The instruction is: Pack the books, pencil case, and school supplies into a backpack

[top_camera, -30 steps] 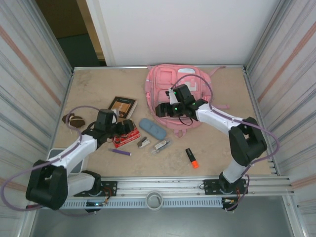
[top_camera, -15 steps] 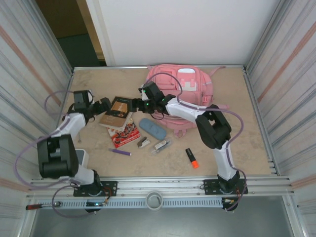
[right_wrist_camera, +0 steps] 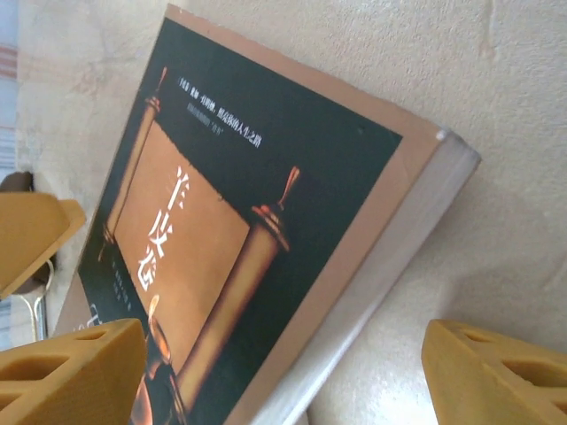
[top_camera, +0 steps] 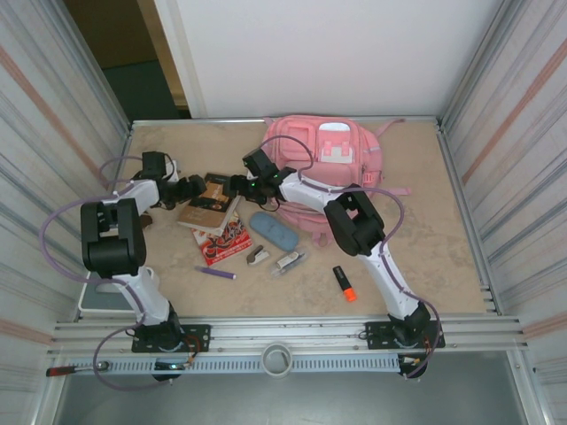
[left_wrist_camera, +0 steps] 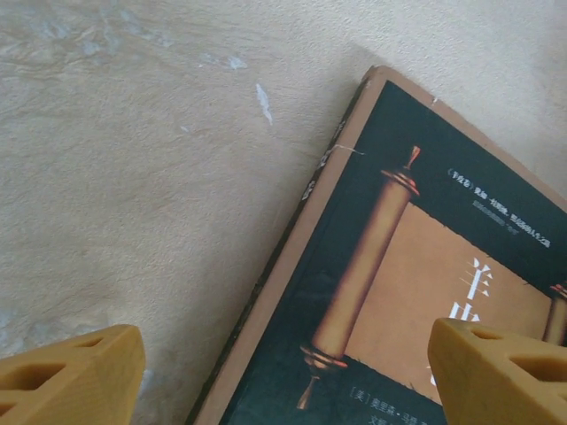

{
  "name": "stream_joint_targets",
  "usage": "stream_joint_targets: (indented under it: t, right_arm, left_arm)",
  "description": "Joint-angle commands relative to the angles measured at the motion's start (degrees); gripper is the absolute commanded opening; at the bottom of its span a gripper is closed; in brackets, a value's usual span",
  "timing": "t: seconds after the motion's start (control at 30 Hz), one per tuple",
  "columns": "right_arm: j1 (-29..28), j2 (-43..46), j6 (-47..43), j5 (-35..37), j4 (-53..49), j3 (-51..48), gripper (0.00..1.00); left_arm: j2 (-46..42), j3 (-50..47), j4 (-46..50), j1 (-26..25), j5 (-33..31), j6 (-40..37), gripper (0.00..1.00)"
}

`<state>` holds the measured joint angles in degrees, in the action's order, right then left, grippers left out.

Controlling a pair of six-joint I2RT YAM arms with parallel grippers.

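Toward the left of the table, the dark book lay with its near edge overlapping the red-and-white book. Both arms were bent low toward it from opposite sides. The left gripper hovered at its left edge and the right gripper at its right, that arm stretched across the near side of the pink backpack. Each gripper's jaws stood wide apart, gripping nothing, with the book's edges between their yellow fingers.

Dark book: title 羊皮卷 in white characters, printed on the scroll picture on the cover. Small white lines of Chinese at the scroll's ends, too fine to read. Red book: cover print illegible.
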<state>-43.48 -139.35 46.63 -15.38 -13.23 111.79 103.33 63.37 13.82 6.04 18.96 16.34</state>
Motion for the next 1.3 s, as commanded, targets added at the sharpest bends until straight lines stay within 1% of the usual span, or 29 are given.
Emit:
stream_joint_targets:
  t: [0.0, 0.1, 0.17, 0.23, 0.43, 0.6, 0.63, 0.8, 0.93, 1.1, 1.13, 1.27]
  right_arm:
    - [-0.02, -2.64, 2.33, -2.06, -2.03, 4.32, 0.76]
    - [0.15, -3.83, 3.74, -3.83, -1.43, 5.93, 0.68]
    - [0.2, -4.13, 4.89, -4.68, -0.04, 6.31, 0.6]
    - [0.41, -4.39, 5.63, -5.32, 0.64, 7.0, 0.54]
    - [0.79, -4.16, 6.58, -6.84, 2.9, 8.57, 0.25]
    - [1.46, -2.87, 6.89, -8.53, 4.53, 8.62, 0.09]
    - [1.7, -2.54, 6.81, -9.04, 4.69, 8.64, 0.07]
    - [2.94, 1.99, 5.18, -11.57, 5.52, 6.7, 0.0]
    - [4.34, 6.83, 3.69, -14.85, 7.13, 3.27, 0.0]
    - [6.17, 13.84, 1.22, -18.89, 8.72, -3.05, 0.0]
    - [6.69, 15.69, 0.36, -19.68, 8.58, -3.84, 0.0]
    - [8.87, 24.15, -2.87, -21.15, 8.99, -12.43, 0.0]
  left_arm:
    - [-0.78, -1.34, 0.44, 0.55, 2.63, 0.14, 0.81]
    - [-1.5, -2.7, -0.66, 0.55, 3.63, 0.78, 0.8]
    - [-2.11, -3.4, -1.22, 0.55, 4.29, 1.12, 0.79]
    - [-2.62, -3.96, -1.69, 0.5, 4.73, 1.29, 0.79]
    - [-3.88, -4.44, -1.78, 0.55, 4.97, 1.5, 0.79]
    - [-4.86, -4.84, -1.87, 0.55, 5.16, 1.68, 0.79]
    - [-5.21, -4.88, -1.79, 0.55, 4.99, 1.69, 0.79]
    - [-8.84, -6.04, -2.58, 1.13, 4.72, 2.53, 0.8]
    - [-14.53, -9.19, -6.54, 2.23, 7.44, 5.07, 0.81]
    - [-20.62, -13.13, -12.35, 2.75, 12.54, 9.17, 0.84]
    - [-21.68, -14.24, -14.58, 2.75, 14.24, 10.53, 0.85]
    - [-24.71, -17.9, -23.56, 2.6, 21.46, 16.37, 0.89]
